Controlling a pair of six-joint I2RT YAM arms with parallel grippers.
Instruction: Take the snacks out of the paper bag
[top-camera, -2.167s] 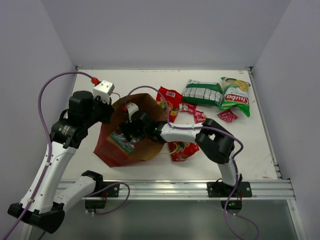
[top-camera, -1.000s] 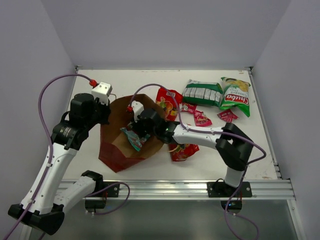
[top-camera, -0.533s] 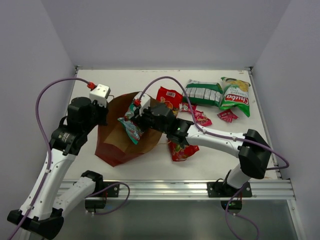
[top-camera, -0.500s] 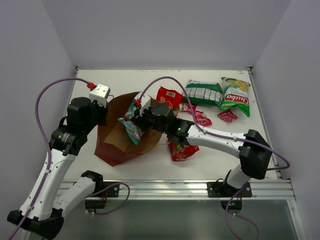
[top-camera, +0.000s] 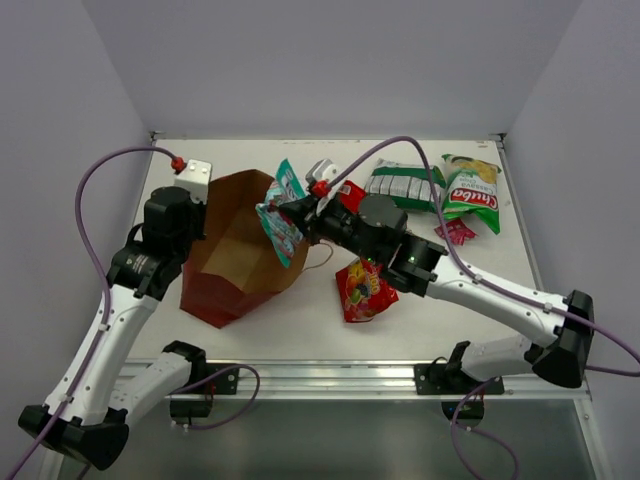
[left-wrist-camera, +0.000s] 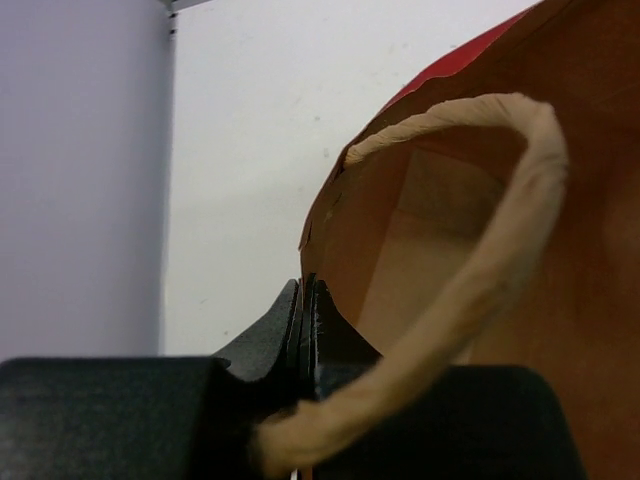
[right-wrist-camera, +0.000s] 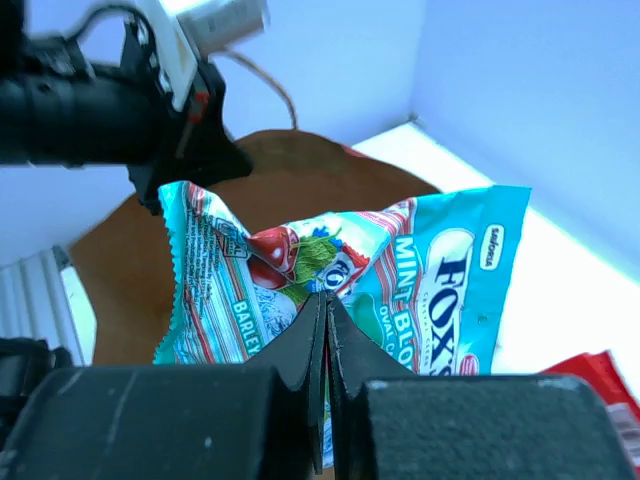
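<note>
- My left gripper (left-wrist-camera: 306, 300) is pinched shut on the top edge of the paper bag (top-camera: 235, 250). The bag's twine handle (left-wrist-camera: 480, 260) loops right past it.
- My right gripper (right-wrist-camera: 325, 300) is shut tight on the teal packet (right-wrist-camera: 400, 270). It holds the packet up in the air, just right of the bag's top.
- The bag sits on the left part of the surface (top-camera: 300, 335), near the left wall. There is not much room on that side.
- The far left corner of the surface is bare. There is also a bare strip between the bag and the metal rail (top-camera: 350, 375) at the near edge.
- A red candy bag (top-camera: 362, 290) lies in the middle, just under my right arm.
- The green-white striped multipack (top-camera: 400, 185) and the green chip bag (top-camera: 470, 195) lie side by side at the far right, close to the right wall. A small red wrapper (top-camera: 455, 232) lies just near of them.
- Half a second ago the teal packet was low, at the mouth of the bag. Now it is up and clear of the bag.
- Back then I could see the tan inside of the bag from above. Now I still see mostly its tan inside.
- My right arm reached more across the surface before. Now its elbow is out by the near right corner.
- The snacks at the far right have not moved.
</note>
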